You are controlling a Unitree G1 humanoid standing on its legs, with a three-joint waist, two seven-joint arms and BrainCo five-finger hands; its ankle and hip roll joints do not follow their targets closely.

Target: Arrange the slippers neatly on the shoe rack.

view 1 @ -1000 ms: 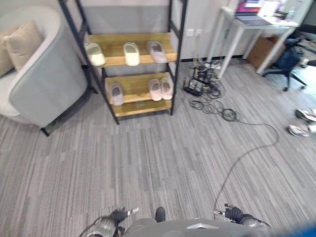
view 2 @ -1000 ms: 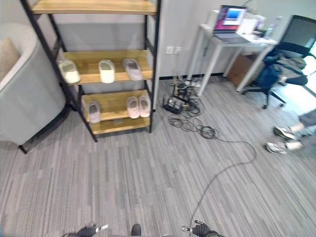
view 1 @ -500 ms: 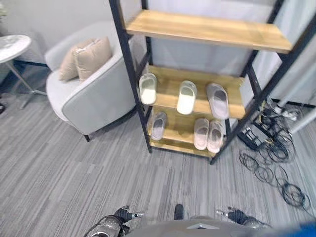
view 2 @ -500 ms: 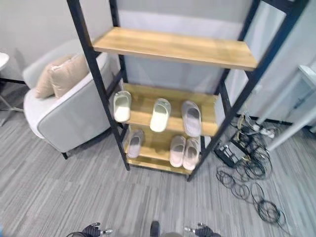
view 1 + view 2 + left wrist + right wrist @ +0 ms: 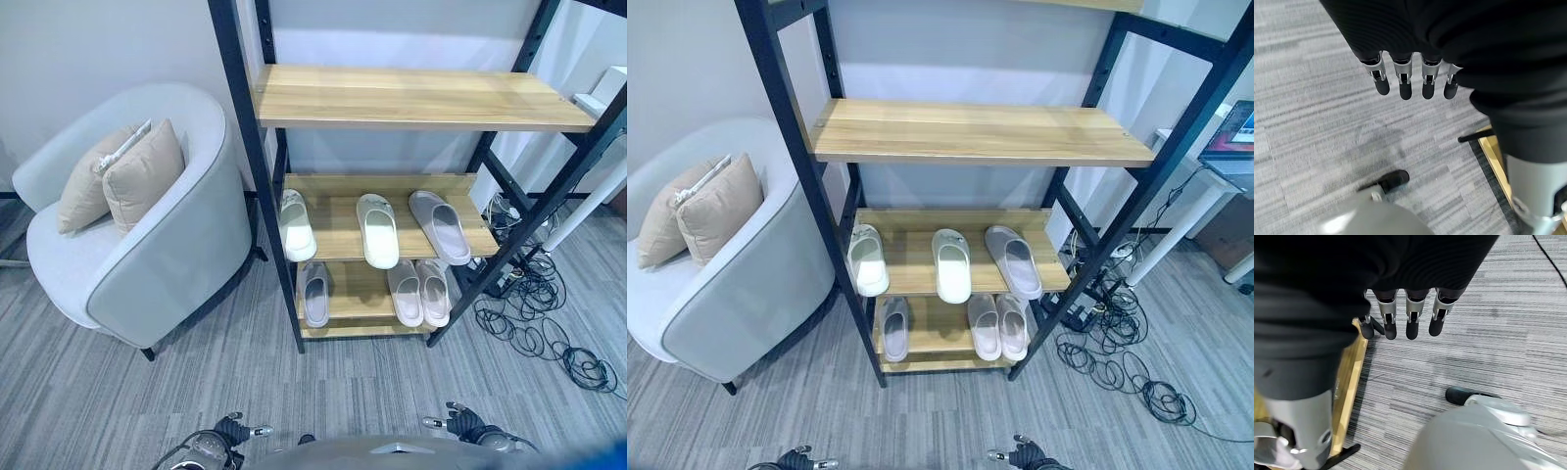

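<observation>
- Black metal-frame shoe rack w/ light wood shelves (image 5: 411, 96) stands ahead, grey upholstered armchair (image 5: 171, 255) w/ 2 beige cushions (image 5: 142, 174) on its left.
- Slipper count: 6 total. Middle shelf has 3: white slipper far left (image 5: 296, 226), white slipper centre (image 5: 377, 230), pale lilac slipper right (image 5: 440, 226), angled off-line. Bottom shelf has 3: grey slipper left (image 5: 314, 295), alone; pale pink pair right (image 5: 419, 292), side by side. Top shelf bare.
- Left hand (image 5: 1403, 78) hangs low over grey carpet (image 5: 118, 401), fingers straight & relaxed, nothing held. Right hand (image 5: 1408, 316) same: fingers loose, empty, near rack's bottom corner.
- Risks, my read: reaching in from this low, a hand could clip the black upright or nudge a neighbour slipper out of line; soft slippers may slide on smooth wood if pushed, not lifted.
- Tangled black cables (image 5: 534, 328) on floor right of rack: snag hazard if stepping that way.
</observation>
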